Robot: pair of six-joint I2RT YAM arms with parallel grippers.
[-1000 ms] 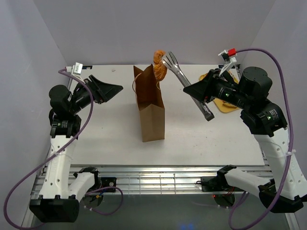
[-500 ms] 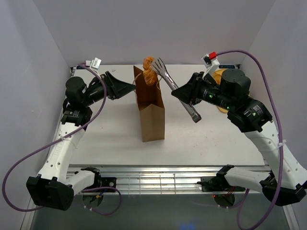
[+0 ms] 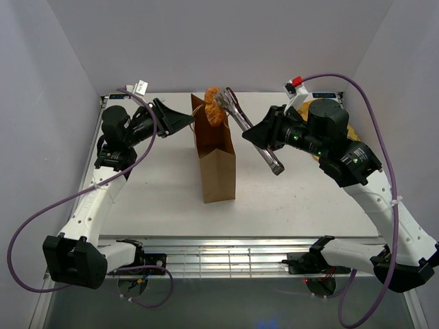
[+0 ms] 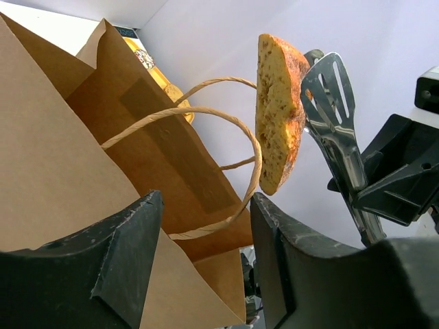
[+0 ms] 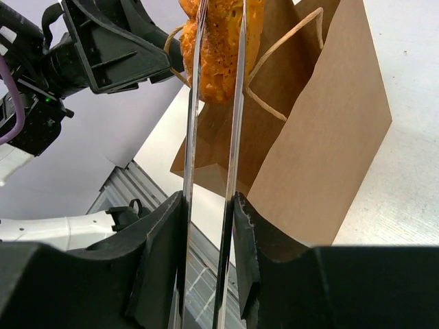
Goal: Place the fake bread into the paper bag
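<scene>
One bread piece [image 3: 212, 106] pinched in tips of tongs [image 3: 250, 133], well out ahead of my right pincer [image 5: 208, 253], just above open mouth of paper bag [image 3: 216, 164]. Right pincer clamped on tong handles. Left pincer [image 4: 202, 264] spread, bag's handle loop [image 4: 185, 113] just ahead of it. Bag upright on bench [image 3: 151, 192].

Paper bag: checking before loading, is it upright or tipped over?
Upright: the paper bag stands on its base on the table, mouth open upward.
</scene>
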